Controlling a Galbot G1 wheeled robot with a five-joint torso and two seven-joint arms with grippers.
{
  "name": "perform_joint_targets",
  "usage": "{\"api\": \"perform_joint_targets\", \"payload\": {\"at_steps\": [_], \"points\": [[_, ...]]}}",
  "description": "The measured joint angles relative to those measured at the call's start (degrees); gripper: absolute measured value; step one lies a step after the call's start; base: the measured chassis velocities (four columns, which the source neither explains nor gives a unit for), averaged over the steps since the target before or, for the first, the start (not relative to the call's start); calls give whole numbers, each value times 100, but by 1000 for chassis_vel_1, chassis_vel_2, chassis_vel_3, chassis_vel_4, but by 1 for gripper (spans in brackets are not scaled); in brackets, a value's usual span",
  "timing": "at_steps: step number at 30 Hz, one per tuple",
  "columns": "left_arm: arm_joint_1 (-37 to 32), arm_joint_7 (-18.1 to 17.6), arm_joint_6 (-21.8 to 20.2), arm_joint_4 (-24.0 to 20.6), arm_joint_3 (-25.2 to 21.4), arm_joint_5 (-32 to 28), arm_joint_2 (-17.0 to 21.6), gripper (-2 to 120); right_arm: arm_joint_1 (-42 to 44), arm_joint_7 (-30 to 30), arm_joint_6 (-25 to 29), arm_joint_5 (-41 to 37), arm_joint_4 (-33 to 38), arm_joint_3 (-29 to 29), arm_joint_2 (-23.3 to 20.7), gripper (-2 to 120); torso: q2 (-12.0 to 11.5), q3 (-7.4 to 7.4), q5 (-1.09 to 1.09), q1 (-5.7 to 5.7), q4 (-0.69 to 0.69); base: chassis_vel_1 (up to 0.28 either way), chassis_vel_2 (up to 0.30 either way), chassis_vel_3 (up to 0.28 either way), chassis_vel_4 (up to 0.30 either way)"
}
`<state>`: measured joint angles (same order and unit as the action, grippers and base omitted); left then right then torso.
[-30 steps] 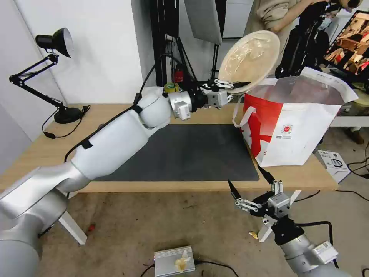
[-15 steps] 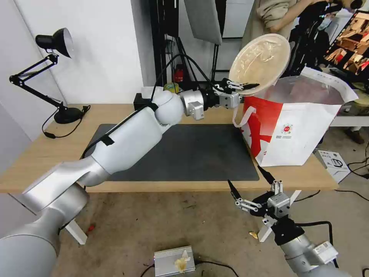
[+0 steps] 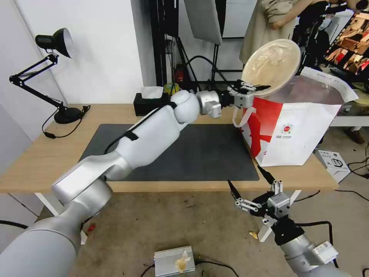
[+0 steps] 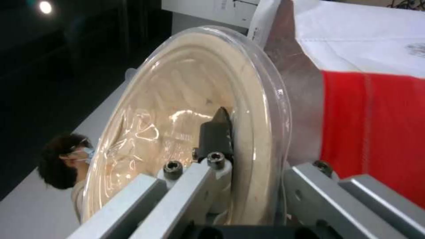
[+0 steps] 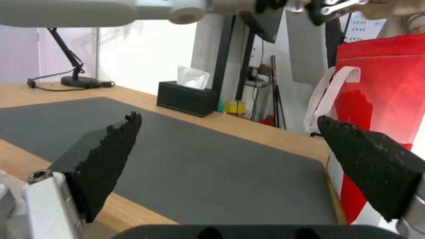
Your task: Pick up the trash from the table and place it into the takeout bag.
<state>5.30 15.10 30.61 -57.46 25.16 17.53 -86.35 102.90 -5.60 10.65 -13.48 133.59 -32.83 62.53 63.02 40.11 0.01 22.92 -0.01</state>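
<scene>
The tan oval bowl [image 3: 272, 66] is up in the air, tipped nearly on edge, hanging at the open mouth of the takeout bag [image 3: 296, 127] on its handle side. A clear lid covers it (the left wrist view shows the film glinting over the ribbed tan inside), and I can't make out any food in it. The left claw [image 3: 254, 86] is pinched shut on the bowl's lower rim, one black fingertip [image 4: 217, 132] pressed on the lid face, the arm stretched right across the dark grey mat [image 3: 184, 154].

To do this well, I'd say the bowl wants carrying further over the foil-lined opening before any release, since its rim looks close to the bag's near wall and the white loop handle [image 3: 240, 115]; a thin rim pinch on a tilted bowl could slip or swing. Letting go low inside should keep the soft bag from tipping.

The bag stands at the counter's [image 3: 50, 154] right end, foil lining showing, contents hidden from here. A black tissue box [image 3: 148, 104] sits at the far edge. The right claw [image 3: 250, 186] waits spread wide and empty, below the counter's front edge.
</scene>
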Motion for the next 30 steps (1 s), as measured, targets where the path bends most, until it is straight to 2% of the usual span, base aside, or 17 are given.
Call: {"api": "perform_joint_targets", "payload": {"at_steps": [6,11,17,25,30], "points": [[162,-3,86,669,-122,219,-461,2,0,0,0,0,0,0,0,100,0,0,0,0,0,0,0,0,0],[257,-5,86,945,-36,234,-525,2,0,0,0,0,0,0,0,100,0,0,0,0,1,0,0,0,0],[307,82,75,1102,48,213,-522,2,0,0,0,0,0,0,0,100,0,0,-1,0,1,0,0,0,0],[328,633,-29,1166,278,-45,-511,2,0,0,0,0,0,0,0,100,0,0,-1,0,1,0,0,0,0],[328,830,-53,1211,375,-189,-507,2,1,0,0,0,0,0,0,100,0,0,-1,0,1,0,0,0,0]]}}
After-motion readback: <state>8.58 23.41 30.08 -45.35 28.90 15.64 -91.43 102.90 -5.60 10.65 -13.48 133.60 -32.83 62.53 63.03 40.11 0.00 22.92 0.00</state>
